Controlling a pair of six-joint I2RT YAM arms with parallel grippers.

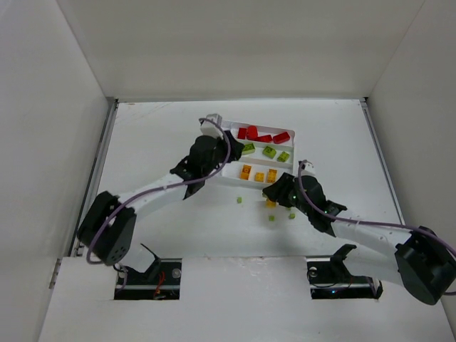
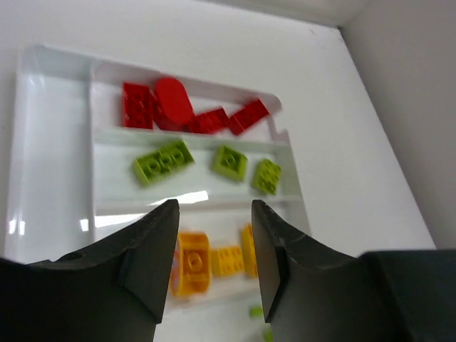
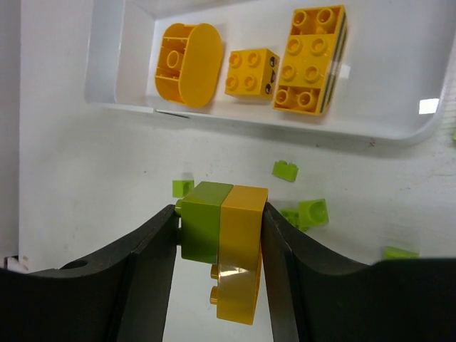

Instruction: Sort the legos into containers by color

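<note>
Nearest the arm bases, the right fingers [image 3: 219, 217] are clenched on a clump [image 3: 222, 246] of two joined legos, a lime green brick [image 3: 204, 228] on one side and a yellow-orange brick [image 3: 241, 249] on the other; each finger presses one outer face of the pair, and the clump hangs above the white desk [image 3: 85, 178], just short of the tray; around it, small loose lime green pieces [image 3: 285, 170] lie scattered on the desk, one [image 3: 182, 187] just behind the clump, a few more [image 3: 313, 211] off to the side near the tray's rounded corner.

Beyond them stands the white tray [image 3: 285, 130]; its nearest long slot holds three yellow-orange legos side by side, an oval piece [image 3: 187, 64], a small square one [image 3: 251, 71] and a longer brick [image 3: 312, 58].

Farther on, the left fingers [image 2: 214, 228] hover over the tray, released, spread apart with nothing between them; past their tips the middle slot holds three lime green bricks [image 2: 162, 162], lying apart from one another; the far slot holds a clustered row of red legos [image 2: 192, 110], several touching; a narrow end slot [image 2: 50, 142] runs across the ends of the three.
</note>
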